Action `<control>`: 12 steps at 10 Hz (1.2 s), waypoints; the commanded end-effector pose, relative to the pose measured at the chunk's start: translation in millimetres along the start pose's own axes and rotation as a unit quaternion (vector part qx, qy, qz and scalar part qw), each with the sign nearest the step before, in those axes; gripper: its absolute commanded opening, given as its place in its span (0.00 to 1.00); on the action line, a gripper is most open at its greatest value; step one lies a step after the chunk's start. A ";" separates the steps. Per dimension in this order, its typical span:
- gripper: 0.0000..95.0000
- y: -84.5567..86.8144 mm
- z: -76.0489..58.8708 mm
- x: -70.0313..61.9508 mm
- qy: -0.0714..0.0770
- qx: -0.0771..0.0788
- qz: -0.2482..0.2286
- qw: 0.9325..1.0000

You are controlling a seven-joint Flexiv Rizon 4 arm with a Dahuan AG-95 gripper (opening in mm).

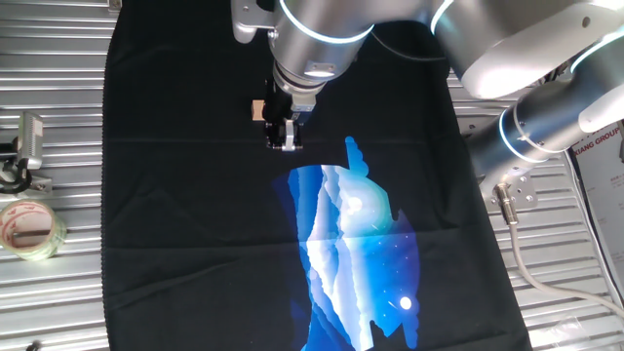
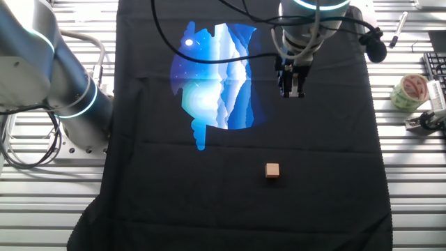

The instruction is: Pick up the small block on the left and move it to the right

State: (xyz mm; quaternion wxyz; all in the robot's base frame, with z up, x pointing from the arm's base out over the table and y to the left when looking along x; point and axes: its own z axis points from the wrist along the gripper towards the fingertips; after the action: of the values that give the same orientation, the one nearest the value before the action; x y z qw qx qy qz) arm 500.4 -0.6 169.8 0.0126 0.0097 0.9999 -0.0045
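Gripper up, block alone on cloth

Block (image 2: pixel 272 170) sits on the black cloth (image 2: pixel 320 181), nearest the other fixed camera, touched by nothing. Beyond it the gripper (image 2: pixel 293 90) hangs in the air, well apart from the block, fingers nearly together and empty. Behind lies the cloth's blue print (image 2: pixel 216 77).

blocks: 1 (image 2: pixel 272 170) | grippers: 1 (image 2: pixel 292 93) | tape rolls: 1 (image 1: pixel 29 228) | cloths: 1 (image 2: pixel 209 195) | arms: 1 (image 2: pixel 49 70)
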 end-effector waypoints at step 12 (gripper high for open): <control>0.00 -2.7 26.9 3.6 -0.005 0.001 0.004 1.000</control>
State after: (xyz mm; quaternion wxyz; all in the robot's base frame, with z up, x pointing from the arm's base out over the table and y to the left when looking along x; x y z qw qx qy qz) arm 496.6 -3.9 141.6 0.0163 0.0135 0.9998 -0.0071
